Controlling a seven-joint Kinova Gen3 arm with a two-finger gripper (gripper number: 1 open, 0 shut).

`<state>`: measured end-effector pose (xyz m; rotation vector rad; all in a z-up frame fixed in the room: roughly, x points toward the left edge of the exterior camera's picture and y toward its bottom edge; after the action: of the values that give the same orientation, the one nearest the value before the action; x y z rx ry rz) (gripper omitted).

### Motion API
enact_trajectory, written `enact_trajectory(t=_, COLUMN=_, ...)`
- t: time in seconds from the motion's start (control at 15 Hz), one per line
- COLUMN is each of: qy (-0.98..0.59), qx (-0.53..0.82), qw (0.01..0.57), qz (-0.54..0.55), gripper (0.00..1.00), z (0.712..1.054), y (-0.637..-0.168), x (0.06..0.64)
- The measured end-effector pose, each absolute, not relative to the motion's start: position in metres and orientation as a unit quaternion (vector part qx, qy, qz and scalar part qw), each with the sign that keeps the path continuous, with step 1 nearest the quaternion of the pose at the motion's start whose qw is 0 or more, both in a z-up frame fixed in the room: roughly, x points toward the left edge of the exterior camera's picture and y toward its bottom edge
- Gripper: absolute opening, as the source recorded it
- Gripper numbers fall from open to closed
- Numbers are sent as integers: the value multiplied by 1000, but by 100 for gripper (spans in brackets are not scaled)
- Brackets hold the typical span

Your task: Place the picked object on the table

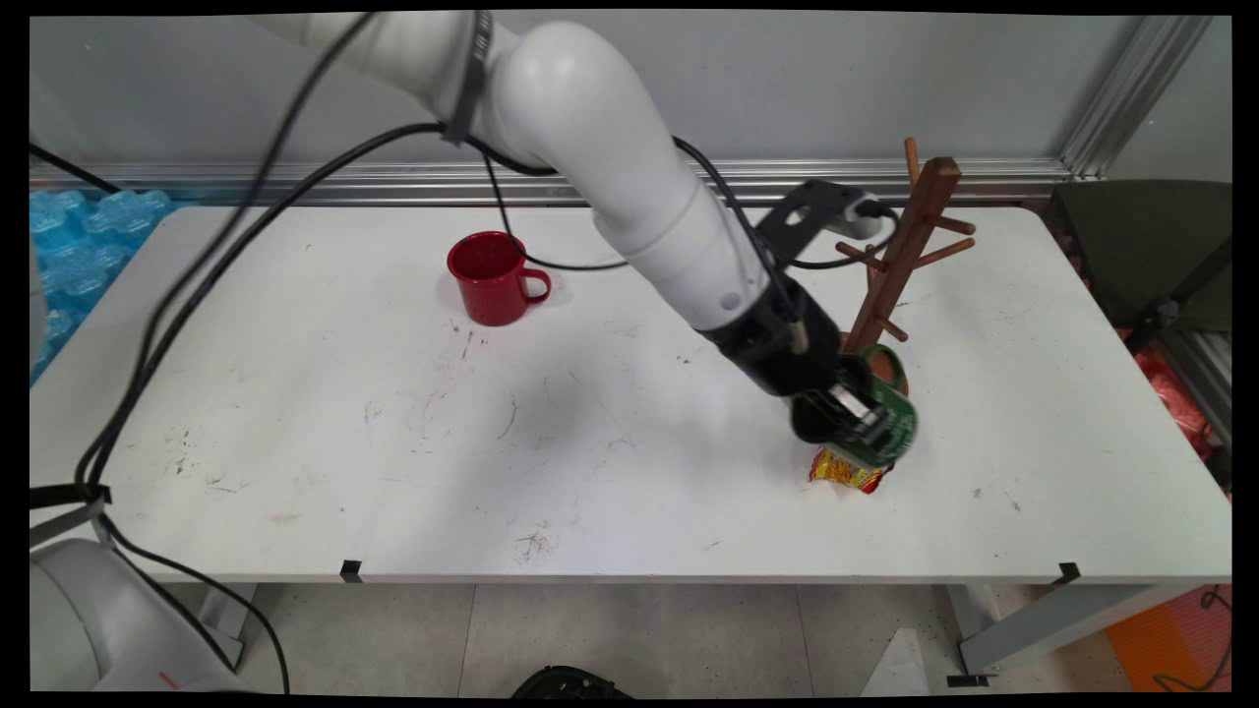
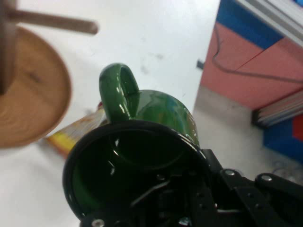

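1. Green enamel marks the mug [image 2: 156, 113] gripped in the jaws [image 1: 854, 418] — its rim is seen pinched by the black gripper in the hand view, the mouth turned toward the camera and the handle [image 2: 118, 94] pointing up in that view.
2. The mug is held tilted, just above a red-and-yellow packet [image 1: 846, 472] lying on the white surface [image 1: 393, 442].
3. The wooden mug tree [image 1: 900, 265] stands just beside and behind the mug; its round base [image 2: 33, 109] and one peg [image 2: 52, 21] are seen close by.
4. A red mug [image 1: 492, 278] stands well apart, toward the far left.
5. No brand, label or writing can be read on any of these things.
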<state>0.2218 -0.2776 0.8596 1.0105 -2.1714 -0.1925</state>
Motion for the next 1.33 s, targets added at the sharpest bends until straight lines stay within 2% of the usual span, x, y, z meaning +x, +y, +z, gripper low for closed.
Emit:
enact_trajectory(t=0.67, qy=-886, qx=368, qw=282, qz=-14, gripper=0, z=908, y=-265, x=284)
enact_trajectory(t=1.33, qy=-926, qx=341, qw=159, qz=30, gripper=0, z=948, y=-263, x=330)
